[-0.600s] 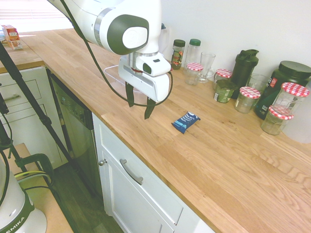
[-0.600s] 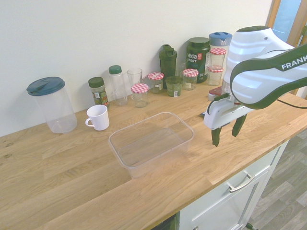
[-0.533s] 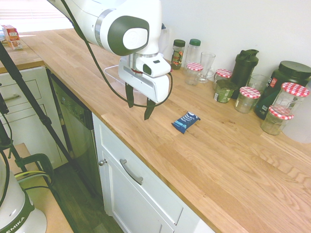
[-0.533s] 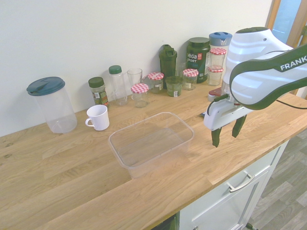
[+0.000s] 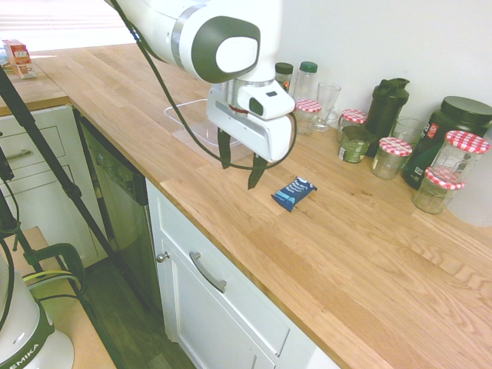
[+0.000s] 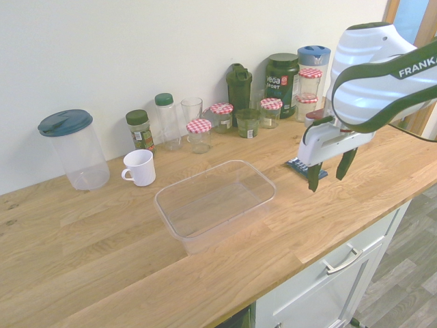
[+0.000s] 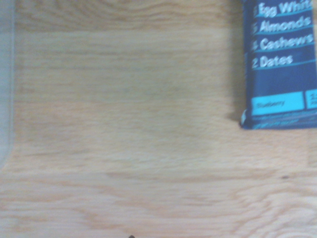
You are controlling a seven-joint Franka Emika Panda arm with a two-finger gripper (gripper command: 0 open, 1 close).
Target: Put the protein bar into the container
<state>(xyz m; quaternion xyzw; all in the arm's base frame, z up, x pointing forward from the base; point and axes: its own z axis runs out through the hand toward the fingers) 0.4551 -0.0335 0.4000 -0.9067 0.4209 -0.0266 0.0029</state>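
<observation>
The gripper [image 5: 246, 164] is hanging above the countertop [image 5: 361, 246] with its jaws spread wide and nothing between them. The protein bar [image 5: 294, 193] is lying flat just beside it, on the side away from the container [image 6: 215, 203]. To grasp well, it is probably best to centre over the bar, straddle its narrow width and descend straight. The wrist view is showing the bar's print; the 2 exterior views are too, only smaller.

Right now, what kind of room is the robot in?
Most likely a kitchen. A long wooden countertop sits over white cabinet drawers with metal handles, and glass jars with red-checked lids stand by the wall next to a white mug.
</observation>
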